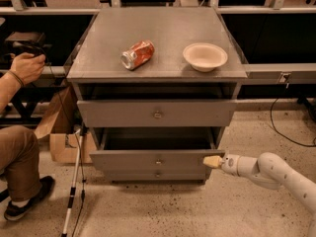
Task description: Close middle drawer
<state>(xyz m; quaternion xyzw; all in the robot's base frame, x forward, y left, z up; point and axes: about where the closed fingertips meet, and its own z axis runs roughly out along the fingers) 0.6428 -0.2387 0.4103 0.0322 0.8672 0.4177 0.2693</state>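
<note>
The middle drawer [128,160] of the grey cabinet is pulled out, and its dark empty tray shows behind the low front panel with a small round knob [158,162]. My gripper [212,161] comes in from the right on a white arm. Its cream fingertips are pressed together and touch the right end of the drawer's front panel. The taller top drawer front [157,113] above stands out only slightly. The narrow bottom drawer front [158,174] sits just below the middle one.
A crushed red can [137,55] and a beige bowl [205,56] lie on the cabinet top [98,58]. A seated person [17,147] is at the left with a raised hand. A cardboard box [61,132] and a white cane [73,181] stand by the cabinet's left side. A cable runs across the floor at right.
</note>
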